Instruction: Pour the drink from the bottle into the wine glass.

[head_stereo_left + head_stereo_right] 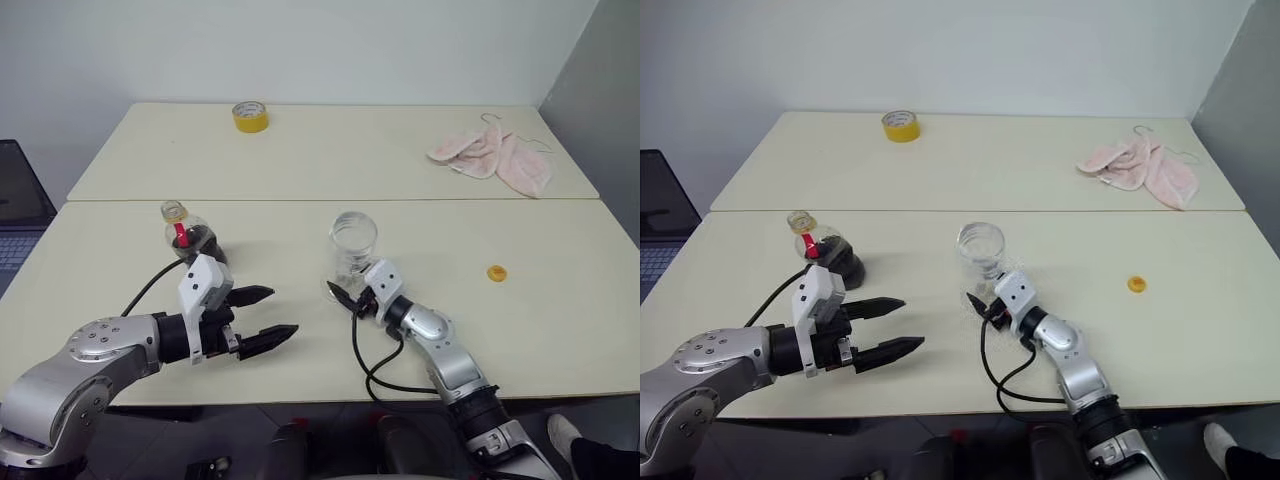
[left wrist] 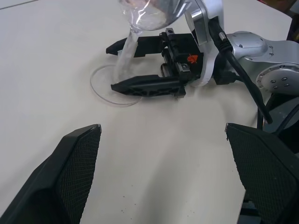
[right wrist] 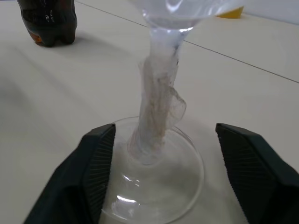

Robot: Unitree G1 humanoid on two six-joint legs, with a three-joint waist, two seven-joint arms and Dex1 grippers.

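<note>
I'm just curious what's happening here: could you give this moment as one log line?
left gripper: open, empty | right gripper: open, straddling wine glass stem | bottle: uncapped, upright on table

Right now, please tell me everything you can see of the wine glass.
The wine glass is clear and colourless, with a rounded bowl, a thin stem that looks wrapped in clear tape or film, and a round foot. It stands upright on the near table, empty as far as can be seen. The right hand is at its foot, fingers open on either side of the stem, not gripping it.
</note>
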